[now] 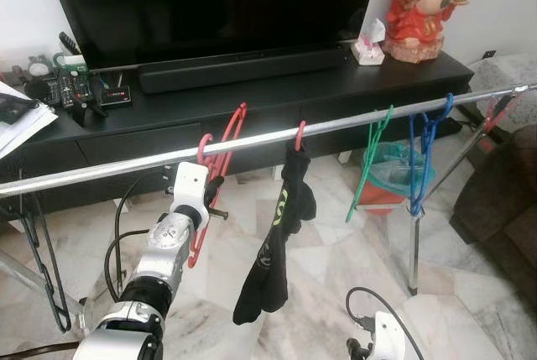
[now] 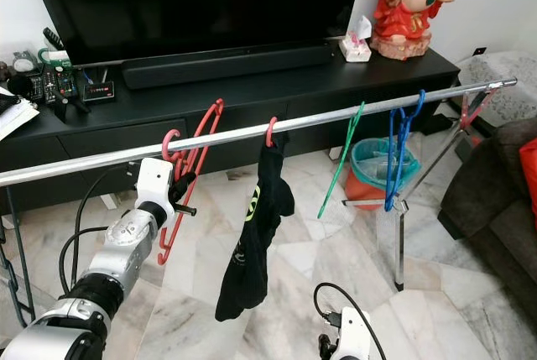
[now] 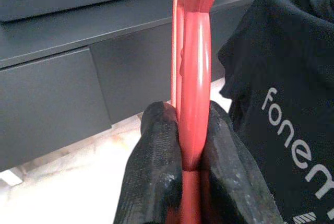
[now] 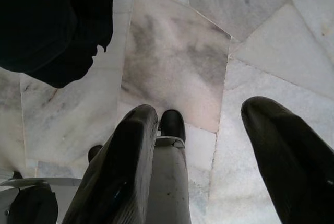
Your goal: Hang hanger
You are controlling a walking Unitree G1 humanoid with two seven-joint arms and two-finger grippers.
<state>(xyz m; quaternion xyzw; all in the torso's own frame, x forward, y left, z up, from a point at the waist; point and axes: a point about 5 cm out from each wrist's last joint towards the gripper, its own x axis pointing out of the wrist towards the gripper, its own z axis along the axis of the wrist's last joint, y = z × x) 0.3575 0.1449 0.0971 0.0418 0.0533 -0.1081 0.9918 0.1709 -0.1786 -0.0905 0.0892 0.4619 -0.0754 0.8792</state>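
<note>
A red plastic hanger point(image 1: 220, 159) hangs by its hook on the silver rail point(image 1: 336, 126) of a clothes rack, in front of a black TV cabinet. My left gripper point(image 1: 214, 190) is raised beside it and shut on the hanger just below its hook; the left wrist view has the red hanger point(image 3: 194, 93) pinched between both black fingers point(image 3: 156, 172). Just right of it a black garment point(image 1: 277, 242) hangs from another red hook. My right gripper point(image 4: 198, 130) hangs low and open over the marble floor.
Further right on the rail hang a green hanger point(image 1: 369, 163) and a blue hanger point(image 1: 422, 154). Black hangers point(image 1: 42, 259) hang at the left. The cabinet point(image 1: 252, 91) carries a TV, soundbar, remotes and a statue. A dark sofa point(image 1: 503, 209) stands right.
</note>
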